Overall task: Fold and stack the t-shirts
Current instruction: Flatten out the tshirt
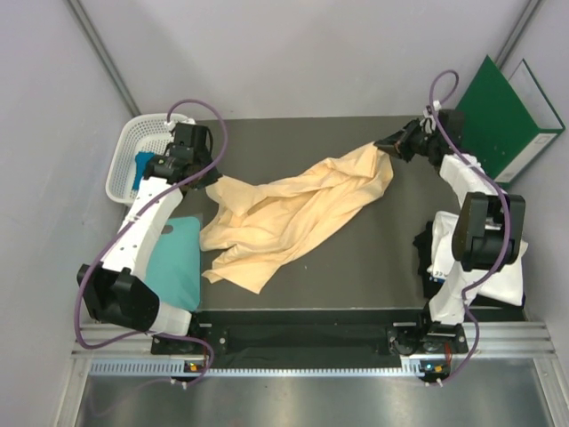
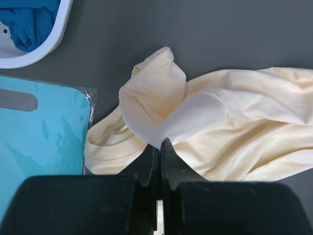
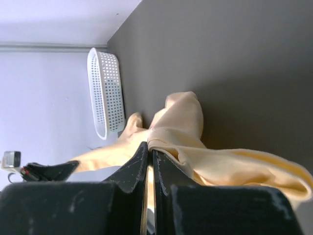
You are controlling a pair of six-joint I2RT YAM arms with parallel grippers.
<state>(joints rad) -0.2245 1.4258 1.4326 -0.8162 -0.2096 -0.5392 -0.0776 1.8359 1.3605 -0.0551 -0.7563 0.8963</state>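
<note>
A large pale peach-yellow t-shirt lies crumpled across the middle of the dark table, stretched between both arms. My left gripper is shut on its left end; in the left wrist view the cloth is pinched between the closed tips. My right gripper is shut on the shirt's far right corner, which is raised off the table; the fabric bunches at the tips. A blue t-shirt lies in the white basket. Under the right arm a white t-shirt rests on a dark one.
The white perforated basket stands at the far left. A teal board lies beside the left arm. A stiff green folder leans at the back right. Grey walls enclose the table.
</note>
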